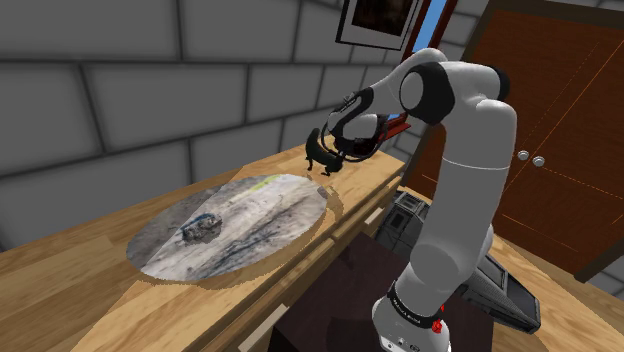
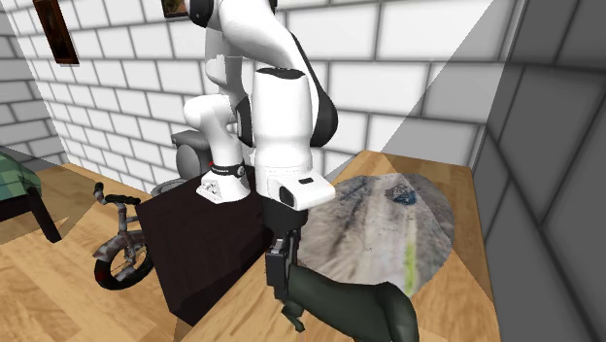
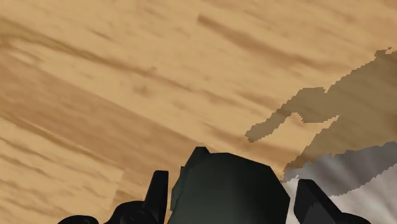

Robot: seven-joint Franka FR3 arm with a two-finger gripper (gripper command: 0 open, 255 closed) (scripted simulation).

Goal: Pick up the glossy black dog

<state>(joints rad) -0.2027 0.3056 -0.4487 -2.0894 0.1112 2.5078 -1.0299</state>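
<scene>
One black dog, glossy, clasped between my two fingers. Gripper is narrowed onto it, over the end of the one wooden table. One round grey mat lies just beside, carrying one small dark object.

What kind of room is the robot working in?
Probably a room inside a house, maybe a garage or workroom. It has grey block walls, a wooden door, a framed picture and a bicycle by the stand.
</scene>
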